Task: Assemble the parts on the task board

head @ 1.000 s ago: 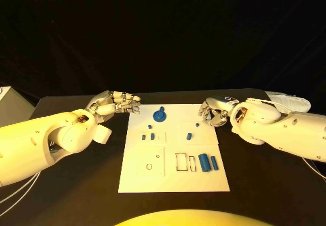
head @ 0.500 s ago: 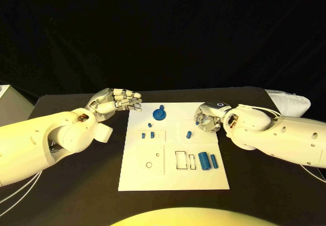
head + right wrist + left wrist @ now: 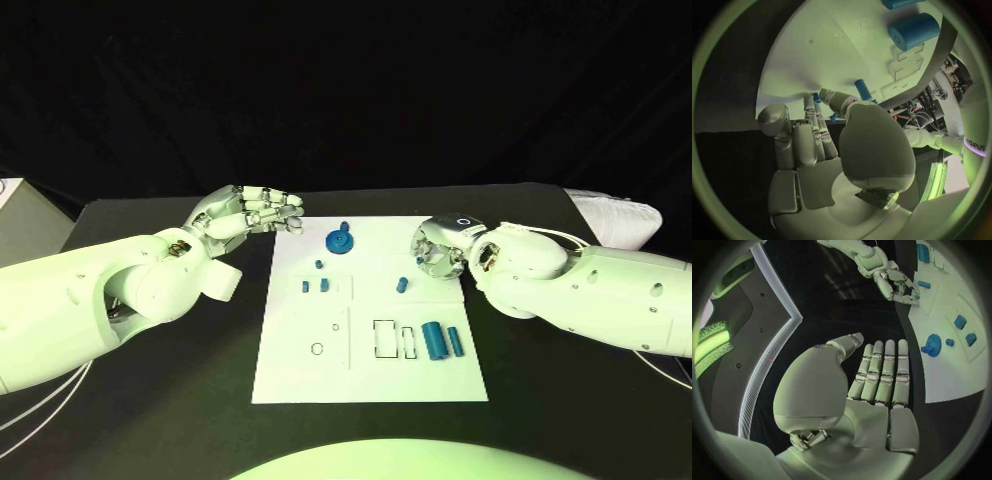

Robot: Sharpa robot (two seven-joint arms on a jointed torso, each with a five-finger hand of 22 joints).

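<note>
Board (image 3: 368,380) sits mid-table with blue parts (image 3: 441,343) mostly loose. Right hand (image 3: 437,252) has slid in from 3 o'clock over the last second, fingers curled over a small peg (image 3: 402,286), probably the next pick. Left hand (image 3: 248,214) hovers at 10 o'clock, fingers together, empty.

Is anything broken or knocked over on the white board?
Nothing stands out. The task board lies flat and square on the table, the blue parts sit tidily on it, and both the left hand and the right hand hold nothing.
</note>
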